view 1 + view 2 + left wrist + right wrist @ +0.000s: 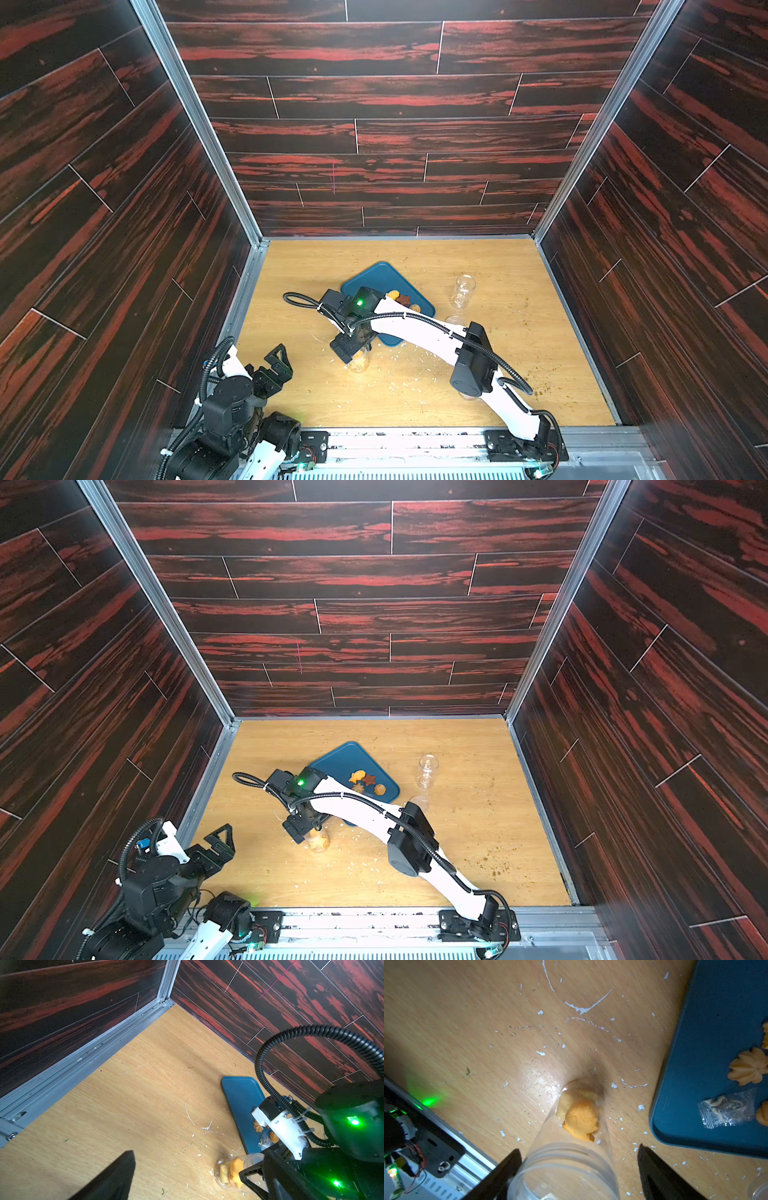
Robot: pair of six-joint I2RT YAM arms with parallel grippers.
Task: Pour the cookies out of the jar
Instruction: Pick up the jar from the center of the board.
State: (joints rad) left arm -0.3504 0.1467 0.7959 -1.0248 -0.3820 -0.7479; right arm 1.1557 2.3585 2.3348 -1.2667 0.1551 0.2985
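A clear jar point(358, 362) point(318, 840) stands on the wooden table just in front of the blue tray point(372, 277), its mouth toward my right wrist. Yellow and orange cookies point(580, 1120) lie at its bottom. My right gripper point(579, 1150) point(352, 348) is open and straddles the jar near its threaded rim point(562, 1159); one finger touches the jar wall, the other stands apart from it. More cookies point(368, 780) point(747, 1067) lie on the tray. My left gripper point(277, 362) point(219, 842) hangs open and empty at the near left, short of the jar point(230, 1169).
An empty clear jar point(462, 291) point(427, 771) stands right of the tray, with a small clear lid point(455, 321) nearer to me. A crinkled clear packet point(726, 1111) lies on the tray point(716, 1022). White flakes and crumbs dot the table. Dark wood walls close in three sides.
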